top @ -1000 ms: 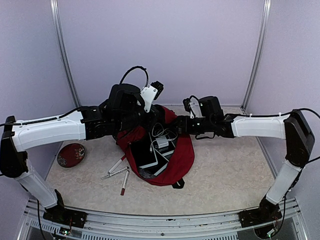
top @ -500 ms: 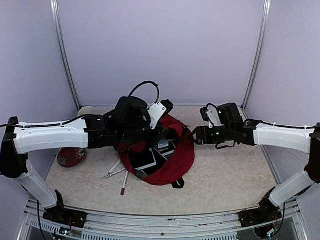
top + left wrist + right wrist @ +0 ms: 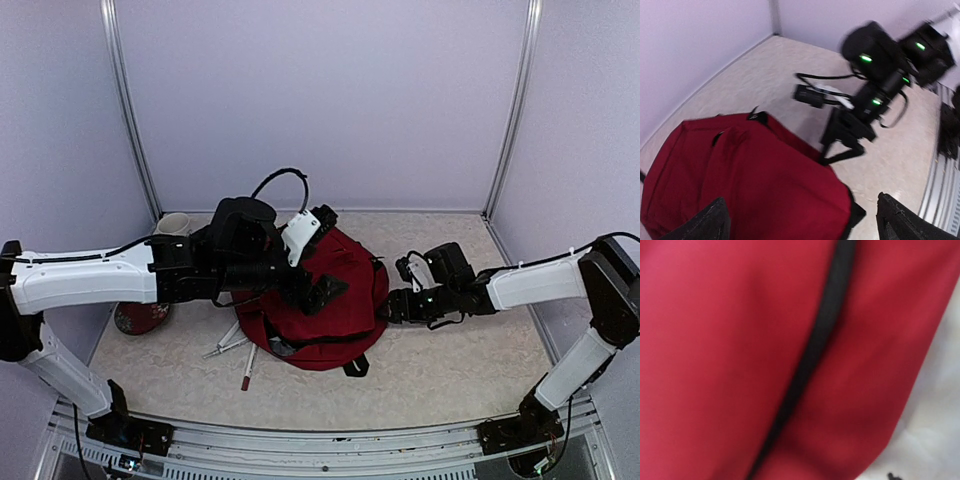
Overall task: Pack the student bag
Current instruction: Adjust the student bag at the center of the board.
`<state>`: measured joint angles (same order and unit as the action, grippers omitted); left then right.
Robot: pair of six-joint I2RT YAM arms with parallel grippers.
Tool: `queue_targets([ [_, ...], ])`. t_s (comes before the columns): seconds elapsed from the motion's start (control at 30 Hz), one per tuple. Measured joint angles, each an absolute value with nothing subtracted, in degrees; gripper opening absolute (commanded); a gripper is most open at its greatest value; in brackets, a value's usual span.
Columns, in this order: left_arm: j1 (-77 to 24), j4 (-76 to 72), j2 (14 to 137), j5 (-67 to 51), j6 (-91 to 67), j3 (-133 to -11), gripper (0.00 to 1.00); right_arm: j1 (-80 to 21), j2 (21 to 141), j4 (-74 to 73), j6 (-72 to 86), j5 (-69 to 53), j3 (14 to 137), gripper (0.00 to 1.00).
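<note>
**Left claw** (image 3: 322, 293) hangs over the student bag (image 3: 350, 325), its fingers (image 3: 715, 220) spread wide apart with nothing between them (both tips frame the left wrist view). The bag lies on the counter (image 3: 460, 360) directly beneath this claw, red outer face up. **Right claw** (image 3: 388, 306) meets the bag's edge; whether it grips fabric cannot be told. 3 pens (image 3: 228, 349) lie beyond the bag from it.
</note>
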<state>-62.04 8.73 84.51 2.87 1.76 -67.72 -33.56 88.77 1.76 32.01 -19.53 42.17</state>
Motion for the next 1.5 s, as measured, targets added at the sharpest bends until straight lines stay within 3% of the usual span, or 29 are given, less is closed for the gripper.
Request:
queue_targets([
  [0.13, -55.11, 10.98, 85.19, 11.35, -7.25, -67.72, 0.99, -33.56, 93.51, 5.65, 34.46, -21.76, 40.95, 0.7],
  [0.2, -53.01, 11.81, 85.25, 13.67, -10.02, -67.26, 0.99, -33.56, 94.56, 7.07, 35.05, -22.24, 40.86, 0.64],
  [0.27, -51.62, 11.11, 84.77, 15.75, -13.04, -64.16, 0.99, -33.58, 95.61, 9.37, 35.77, -23.22, 40.86, 0.52],
  [0.43, -48.88, 12.56, 85.3, 16.58, -19.62, -56.86, 0.99, -33.78, 98.67, 15.92, 38.54, -26.06, 40.29, 0.05],
  [0.47, -48.49, 13.06, 85.65, 16.62, -20.93, -56.27, 0.99, -33.82, 99.07, 17.28, 39.07, -26.3, 40.05, 0.0],
  [0.73, -50.04, 13.32, 84.77, 16.71, -25.02, -55.92, 0.99, -34.0, 98.87, 23.11, 41.25, -27.2, 36.97, 0.0],
  [1.13, -55.48, 11.53, 85.1, 15.09, -29.61, -50.48, 0.99, -33.74, 94.94, 19.33, 37.98, -23.77, 35.07, 0.0],
  [1.5, -57.74, 13.74, 85.36, 15.51, -30.33, -53.54, 0.99, -31.46, 91.09, 15.46, 34.46, -22.63, 34.17, 0.0],
])
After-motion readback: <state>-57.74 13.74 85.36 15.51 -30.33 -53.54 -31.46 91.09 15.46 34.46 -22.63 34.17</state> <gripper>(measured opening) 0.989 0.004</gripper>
